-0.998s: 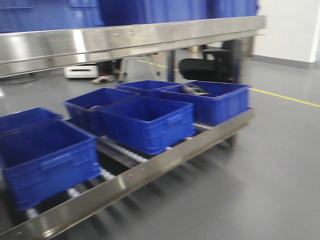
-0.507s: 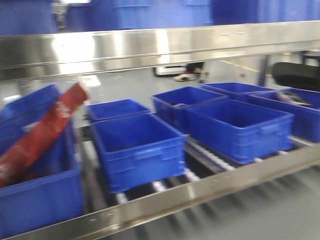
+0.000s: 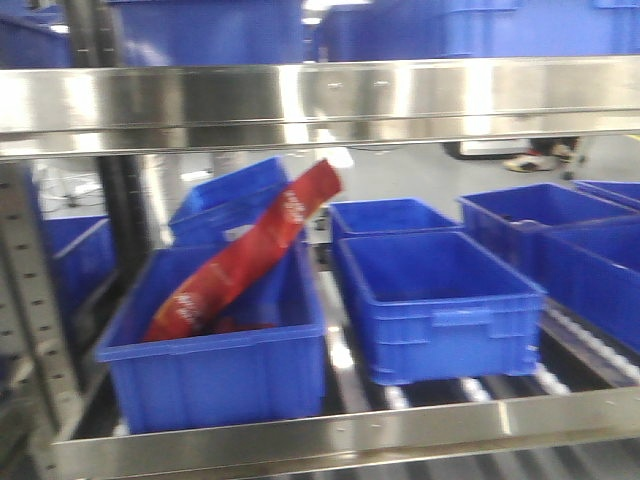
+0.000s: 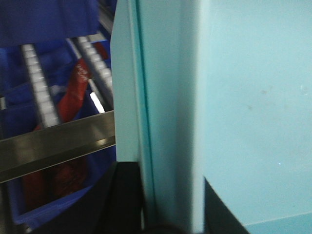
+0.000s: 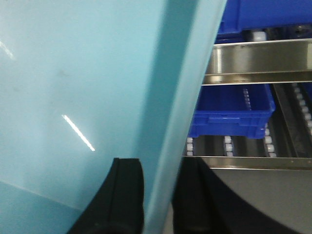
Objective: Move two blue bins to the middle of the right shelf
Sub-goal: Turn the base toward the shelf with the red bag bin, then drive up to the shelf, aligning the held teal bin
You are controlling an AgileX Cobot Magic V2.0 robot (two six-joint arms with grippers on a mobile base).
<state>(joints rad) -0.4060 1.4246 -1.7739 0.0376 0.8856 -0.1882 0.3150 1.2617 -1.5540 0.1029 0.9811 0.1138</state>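
While clamped on a pale bin wall each, left gripper [image 4: 168, 195] and right gripper [image 5: 156, 195] holding bins [image 4: 243, 107] before steel shelf [image 3: 320, 100], dark crates [image 3: 440, 300] at 5 o'clock.

We've got a pale turquoise bin [image 4: 234, 112] filling the left wrist view, smooth plain wall, thin rim pinched in the left tool [image 4: 168, 204]. Same look on the right: bin [image 5: 73, 97] rim clamped in the right tool [image 5: 158, 200]. Both sit just in front of the steel right shelf [image 3: 320, 95].
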